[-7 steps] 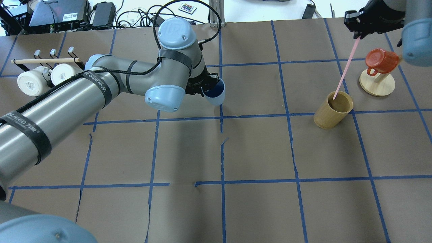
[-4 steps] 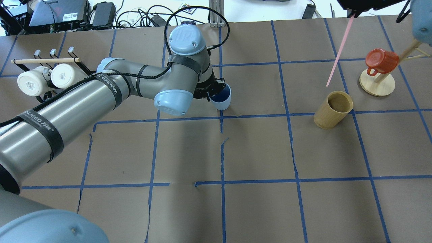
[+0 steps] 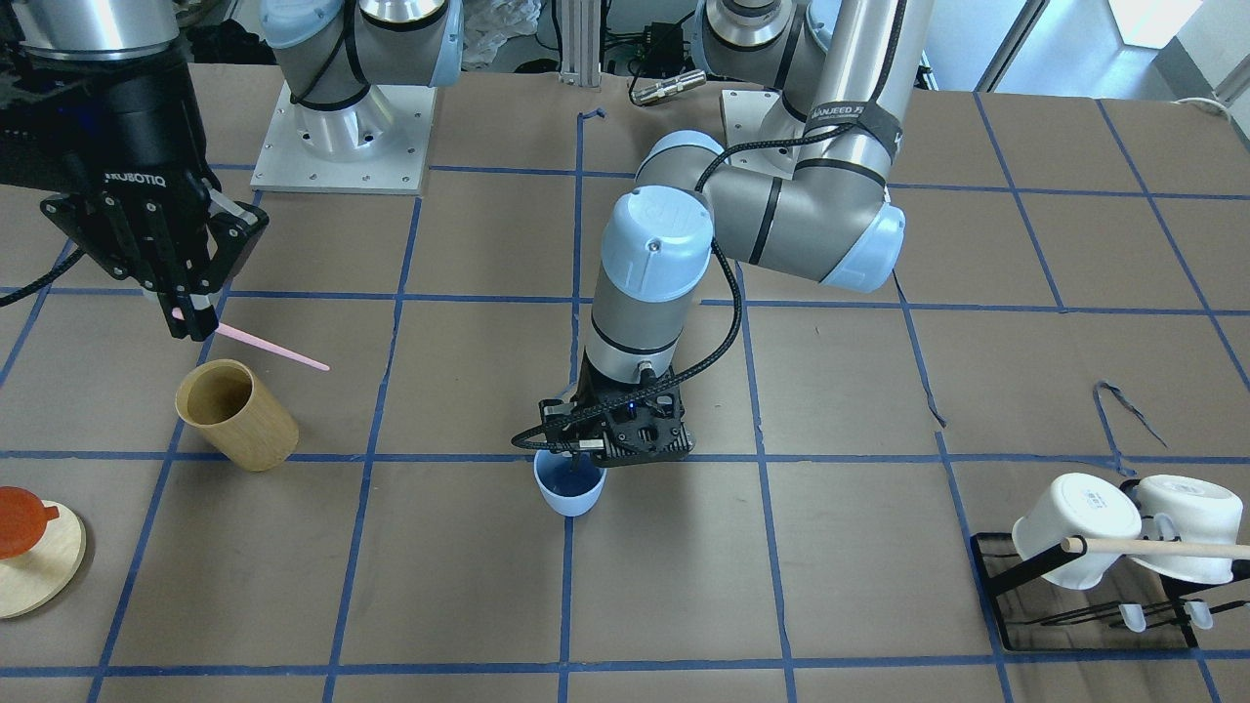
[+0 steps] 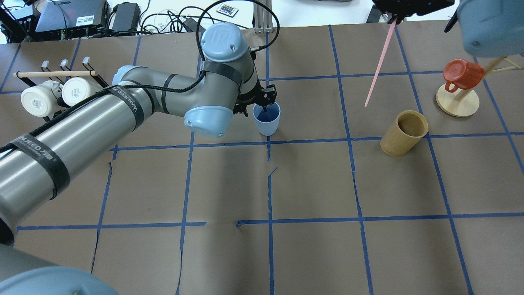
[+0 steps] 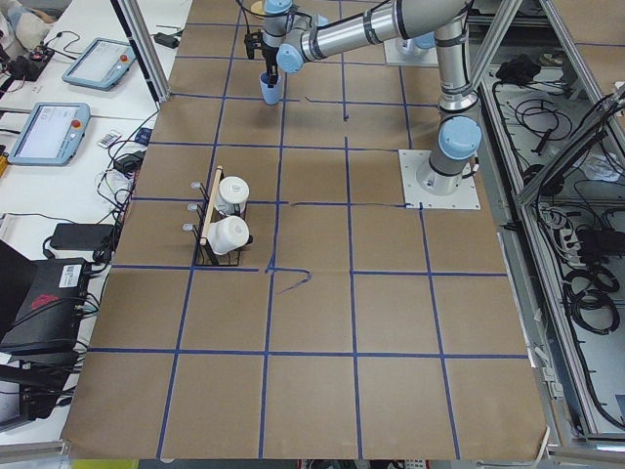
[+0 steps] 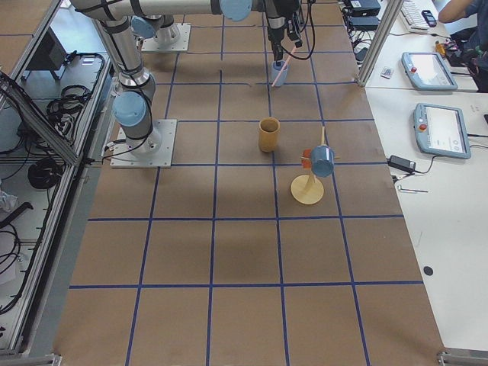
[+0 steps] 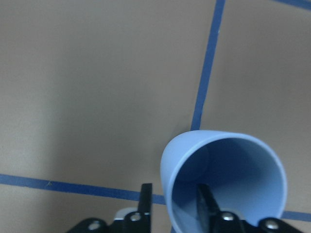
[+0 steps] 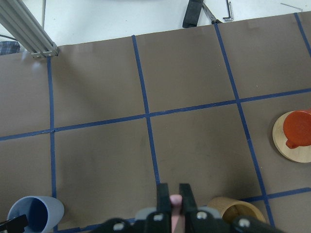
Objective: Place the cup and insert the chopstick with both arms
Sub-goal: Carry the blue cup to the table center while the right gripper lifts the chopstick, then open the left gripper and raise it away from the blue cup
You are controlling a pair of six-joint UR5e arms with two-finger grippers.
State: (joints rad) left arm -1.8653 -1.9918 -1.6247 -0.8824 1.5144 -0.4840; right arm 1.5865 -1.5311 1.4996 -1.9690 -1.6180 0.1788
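1. The cup (image 4: 266, 120) stands upright near the middle of the table (image 4: 311, 184), mouth up to receive the chopstick (image 4: 378, 61)
2. The left gripper (image 7: 174, 193) sits astride the cup wall, one finger inside; its jaws are slightly apart and seem not to press, probably to let go
3. The right gripper (image 8: 174, 189) is clamped on the chopstick's upper end, so the free tip hangs slanted in the air, near the holder (image 4: 403, 133) and well apart from the cup
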